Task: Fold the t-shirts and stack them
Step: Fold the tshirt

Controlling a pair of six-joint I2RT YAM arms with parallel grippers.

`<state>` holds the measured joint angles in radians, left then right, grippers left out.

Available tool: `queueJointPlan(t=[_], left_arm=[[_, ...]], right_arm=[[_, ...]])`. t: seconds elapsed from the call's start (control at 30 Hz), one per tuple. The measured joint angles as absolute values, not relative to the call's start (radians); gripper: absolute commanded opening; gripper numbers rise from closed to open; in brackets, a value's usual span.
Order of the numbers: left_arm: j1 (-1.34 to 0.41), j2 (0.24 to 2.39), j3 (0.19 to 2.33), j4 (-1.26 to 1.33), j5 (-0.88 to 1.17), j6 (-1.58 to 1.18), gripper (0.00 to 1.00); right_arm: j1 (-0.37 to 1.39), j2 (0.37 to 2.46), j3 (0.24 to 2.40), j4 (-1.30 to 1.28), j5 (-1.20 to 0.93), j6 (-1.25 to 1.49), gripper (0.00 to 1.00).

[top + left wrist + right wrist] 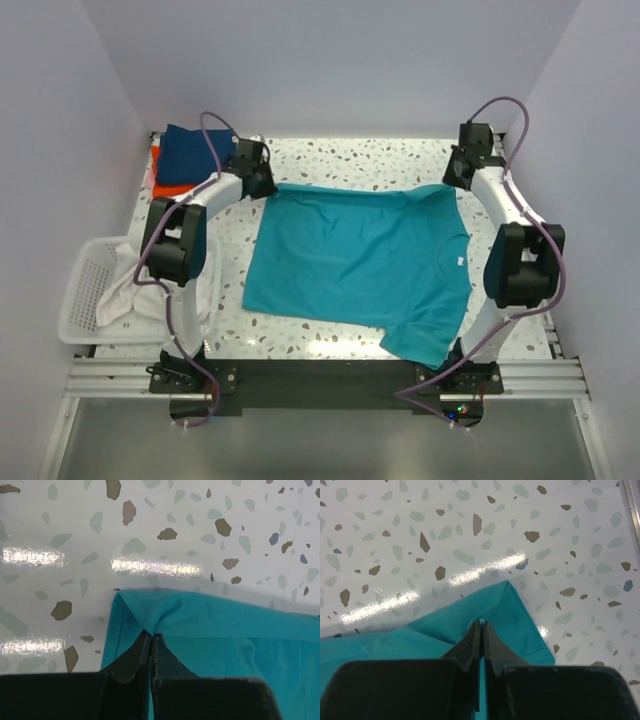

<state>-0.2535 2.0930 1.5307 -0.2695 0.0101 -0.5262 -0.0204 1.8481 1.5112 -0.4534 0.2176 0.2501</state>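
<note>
We see the teal t-shirt [360,265] spread flat across the middle of the speckled table [330,155], collar toward the right. The left gripper [151,636] is pinched tight on its far left corner and the right gripper [483,626] is pinched tight on its far right corner, the left low over the table and the right lifted higher. In the far left corner we find a folded navy t-shirt [195,150] lying on an orange-red t-shirt [165,187], and a white basket [80,290] with white cloth [125,290] sits at the left edge.
</note>
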Motion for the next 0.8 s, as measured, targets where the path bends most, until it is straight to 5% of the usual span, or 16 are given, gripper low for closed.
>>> queueJointPlan(t=[0.8], left_arm=[[-0.253,1.87,1.237,-0.213,0.054,-0.503,0.0]], right_arm=[[-0.019,1.376,1.059,-0.542,0.171,0.335,0.0]])
